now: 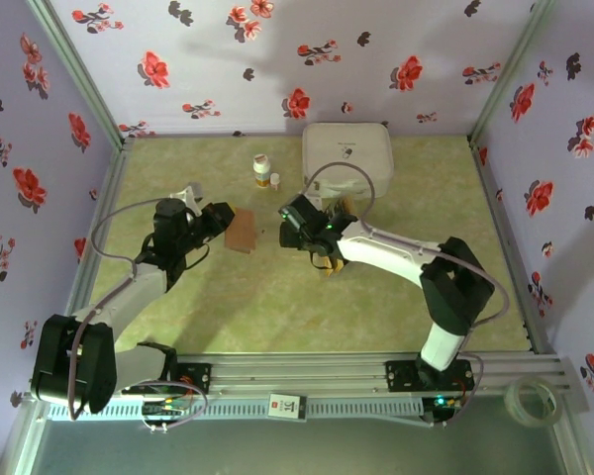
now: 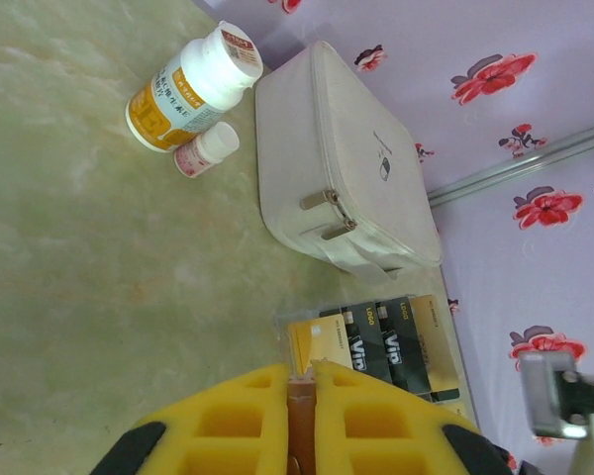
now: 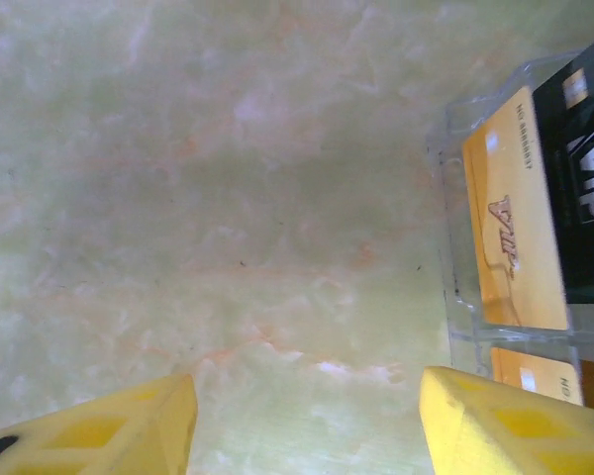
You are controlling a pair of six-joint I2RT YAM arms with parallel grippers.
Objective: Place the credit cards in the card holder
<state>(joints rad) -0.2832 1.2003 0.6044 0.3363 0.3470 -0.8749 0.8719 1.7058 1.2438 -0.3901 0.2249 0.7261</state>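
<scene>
My left gripper (image 1: 221,220) is shut on the edge of the reddish-brown card holder (image 1: 244,232), which sticks out to its right well above the table. In the left wrist view the yellow fingers (image 2: 366,421) pinch the card holder (image 2: 302,421) between them. Beyond it, several gold and black credit cards (image 2: 381,341) lie side by side in a clear plastic tray. My right gripper (image 1: 292,223) hovers over bare table just left of that tray. Its jaws stand open with nothing between them (image 3: 307,426). A gold card (image 3: 515,237) and a black card (image 3: 586,168) show at the right edge.
A large white rounded box (image 1: 347,156) stands at the back of the table, close behind the tray. Two pill bottles, one orange-labelled (image 1: 262,169) and one small (image 1: 274,181), stand left of the box. The table is walled on three sides.
</scene>
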